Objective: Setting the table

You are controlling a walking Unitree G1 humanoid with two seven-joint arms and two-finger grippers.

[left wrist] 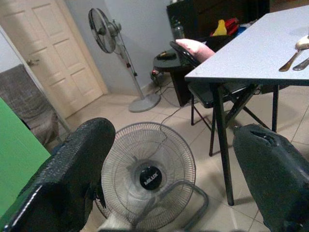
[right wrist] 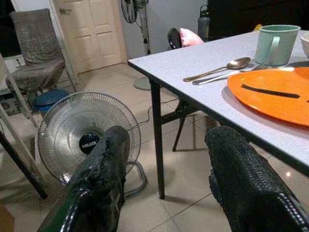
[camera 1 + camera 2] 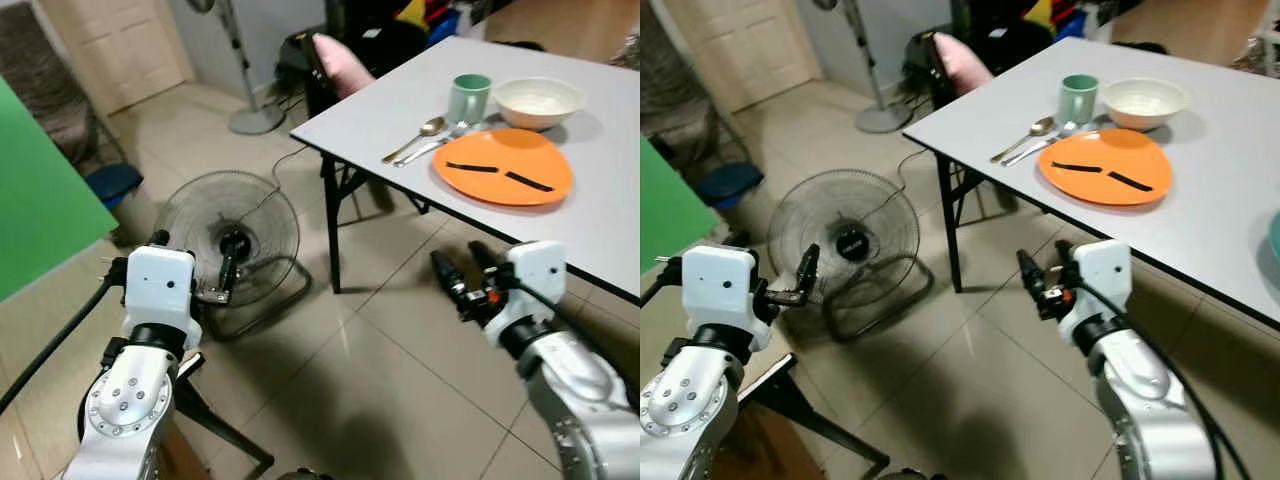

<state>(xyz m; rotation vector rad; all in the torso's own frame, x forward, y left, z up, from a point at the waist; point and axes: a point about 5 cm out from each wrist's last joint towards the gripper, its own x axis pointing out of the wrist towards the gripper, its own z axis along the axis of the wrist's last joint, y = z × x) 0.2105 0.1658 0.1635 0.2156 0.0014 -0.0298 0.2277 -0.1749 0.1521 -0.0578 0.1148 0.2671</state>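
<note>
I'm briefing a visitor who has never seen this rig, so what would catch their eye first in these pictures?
Probably the bright orange plate near the grey table's front edge, with two dark strips on it; a green mug, white bowl, spoon and fork lie just behind. Next, the floor fan on the tiles left of the table. Both end effectors, left and right, hang open and empty in front.

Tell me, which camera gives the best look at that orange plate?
The left eye view: the orange plate lies whole on the table, seen from above. The right eye view matches it. The right wrist view cuts its edge off; the left wrist view catches the table's corner.
</note>
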